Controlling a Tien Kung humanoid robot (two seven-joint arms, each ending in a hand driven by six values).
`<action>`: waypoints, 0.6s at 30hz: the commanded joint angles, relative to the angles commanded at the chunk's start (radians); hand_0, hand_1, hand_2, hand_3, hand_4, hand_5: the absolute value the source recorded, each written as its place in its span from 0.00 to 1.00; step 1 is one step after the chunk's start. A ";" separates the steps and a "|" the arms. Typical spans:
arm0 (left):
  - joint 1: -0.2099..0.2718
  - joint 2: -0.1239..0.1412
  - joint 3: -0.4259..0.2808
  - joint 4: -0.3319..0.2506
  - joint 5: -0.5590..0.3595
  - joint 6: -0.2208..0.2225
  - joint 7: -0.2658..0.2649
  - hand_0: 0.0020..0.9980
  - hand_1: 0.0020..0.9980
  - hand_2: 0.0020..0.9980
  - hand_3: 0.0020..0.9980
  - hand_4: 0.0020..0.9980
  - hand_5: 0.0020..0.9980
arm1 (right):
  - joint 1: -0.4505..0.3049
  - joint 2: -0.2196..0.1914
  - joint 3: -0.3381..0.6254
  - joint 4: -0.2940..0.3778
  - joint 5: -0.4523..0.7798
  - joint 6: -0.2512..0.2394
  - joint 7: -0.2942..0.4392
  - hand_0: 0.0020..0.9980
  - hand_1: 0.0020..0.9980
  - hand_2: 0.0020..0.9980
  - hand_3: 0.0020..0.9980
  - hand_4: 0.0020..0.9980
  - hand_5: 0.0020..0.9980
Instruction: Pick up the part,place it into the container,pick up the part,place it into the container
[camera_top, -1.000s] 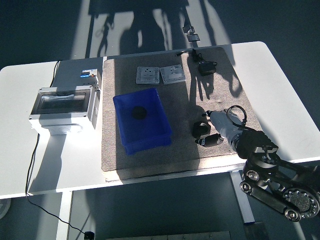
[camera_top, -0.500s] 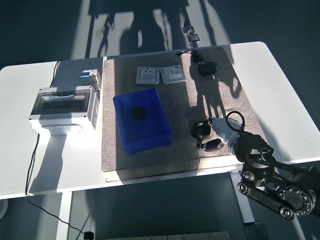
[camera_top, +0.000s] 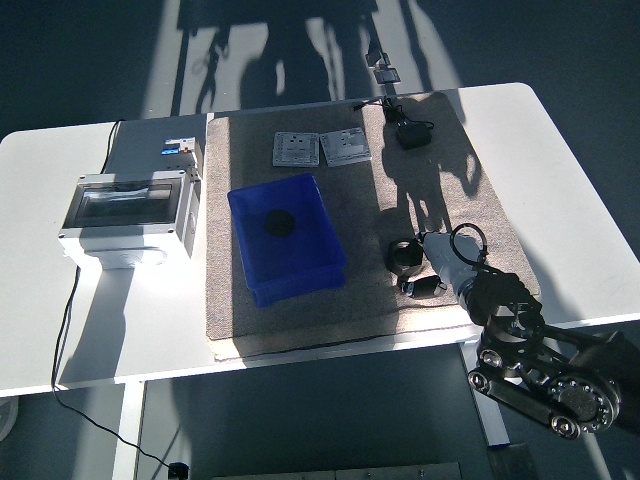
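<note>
A blue container (camera_top: 322, 232) stands on the left half of the grey mat, and a round black part (camera_top: 279, 223) lies on its floor. A second black ring-shaped part (camera_top: 404, 257) sits on the mat to the right of the container. My right hand (camera_top: 428, 268) lies low on the mat just right of this part. A silver finger (camera_top: 437, 248) points at the part and a dark finger (camera_top: 421, 287) sits below it. The hand is open and holds nothing. Whether a fingertip touches the part is unclear. The left arm is out of view.
A grey electrical box (camera_top: 125, 213) with a clear lid stands at the left. Two white socket plates (camera_top: 295, 149) (camera_top: 346, 146) lie at the mat's far side. A black adapter (camera_top: 412, 135) with a cable lies at the far right. The mat's near edge (camera_top: 330, 340) is close to the table's front.
My right arm has slid down and left toward the table's near edge, bringing the hand closer to the ring-shaped part. The part and the container have stayed in place.
</note>
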 joint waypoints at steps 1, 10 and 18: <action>0.000 0.000 -0.001 0.000 0.000 0.000 0.000 0.66 0.60 0.56 0.65 0.74 0.84 | 0.000 0.000 0.001 -0.001 -0.002 -0.006 0.000 0.70 0.26 0.56 0.66 0.52 0.09; 0.001 0.001 -0.005 0.000 -0.002 0.004 -0.001 0.66 0.60 0.56 0.64 0.72 0.85 | -0.008 0.003 0.015 0.002 -0.013 -0.028 0.000 0.67 0.22 0.48 0.63 0.51 0.10; 0.001 0.002 -0.007 0.000 0.000 0.006 -0.001 0.66 0.60 0.56 0.64 0.72 0.86 | -0.004 0.007 0.015 0.010 -0.014 -0.016 0.000 0.67 0.22 0.48 0.63 0.51 0.10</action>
